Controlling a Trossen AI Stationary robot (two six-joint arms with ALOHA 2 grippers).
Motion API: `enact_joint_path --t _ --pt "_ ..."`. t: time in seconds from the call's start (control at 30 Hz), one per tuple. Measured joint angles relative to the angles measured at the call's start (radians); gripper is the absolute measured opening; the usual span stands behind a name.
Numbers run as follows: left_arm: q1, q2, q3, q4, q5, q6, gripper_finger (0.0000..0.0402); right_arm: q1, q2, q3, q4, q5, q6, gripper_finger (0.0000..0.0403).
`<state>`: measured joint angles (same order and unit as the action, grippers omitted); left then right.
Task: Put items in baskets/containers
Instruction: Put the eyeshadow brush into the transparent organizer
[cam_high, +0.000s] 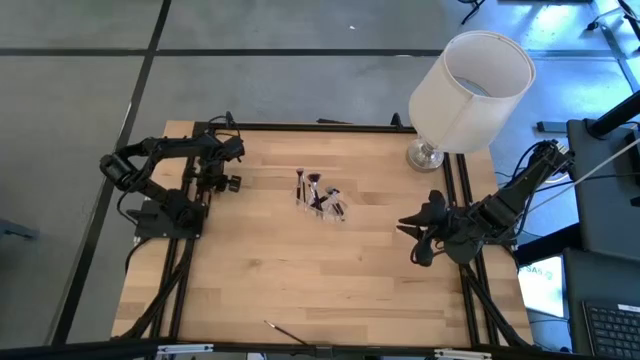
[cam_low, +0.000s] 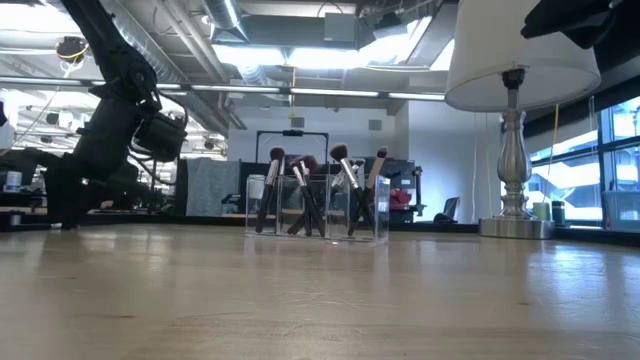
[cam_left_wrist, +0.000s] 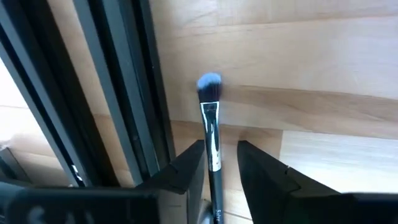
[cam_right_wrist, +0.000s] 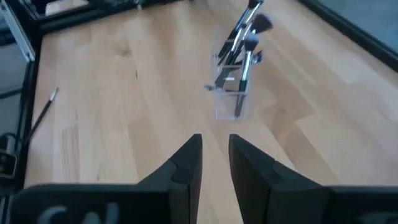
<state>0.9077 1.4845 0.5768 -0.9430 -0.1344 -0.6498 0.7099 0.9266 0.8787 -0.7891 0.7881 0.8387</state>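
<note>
left gripper (cam_left_wrist: 221, 155): I see it at the table's left edge by the black frame rail, fingers straddling a makeup brush (cam_left_wrist: 210, 121); can't tell if they pinch it yet.
brush handle: lower end cut off below the fingers.
right gripper (cam_right_wrist: 214, 155): right of the clear holder (cam_high: 322, 198), well apart, fingers slightly parted, nothing between.
holder: mid-table, brushes upright inside; count unclear.
stray brush (cam_high: 285, 331): near edge, alone.
lamp (cam_high: 468, 90): far right corner.

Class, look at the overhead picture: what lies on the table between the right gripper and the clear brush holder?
Nothing: in the high view, bare wood separates the right gripper from the clear holder. The right wrist view shows the same empty stretch.
</note>
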Motion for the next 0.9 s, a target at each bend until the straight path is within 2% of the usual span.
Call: enact_joint_path --t 0.23,0.47,0.63,0.77,0.9 --pt "-0.031 0.001 0.009 0.003 0.05 0.025 0.0057 0.001 0.01 0.0 -0.009 -0.025 -0.005 0.0079" --pt "-0.142 -0.022 0.015 0.002 0.02 -0.018 0.0017 0.001 0.01 0.0 -0.009 -0.026 -0.005 0.0079" --pt "-0.227 -0.038 0.015 -0.022 -0.022 -0.11 0.0025 0.001 0.01 0.0 -0.009 -0.052 -0.005 0.0079" --pt "-0.295 -0.088 0.013 -0.044 0.076 -0.15 0.004 0.001 0.009 0.0 -0.008 -0.058 -0.005 0.0079" --pt "-0.369 -0.172 0.021 -0.034 0.093 -0.199 0.0038 0.001 0.009 0.0 -0.008 -0.057 -0.009 0.0079"
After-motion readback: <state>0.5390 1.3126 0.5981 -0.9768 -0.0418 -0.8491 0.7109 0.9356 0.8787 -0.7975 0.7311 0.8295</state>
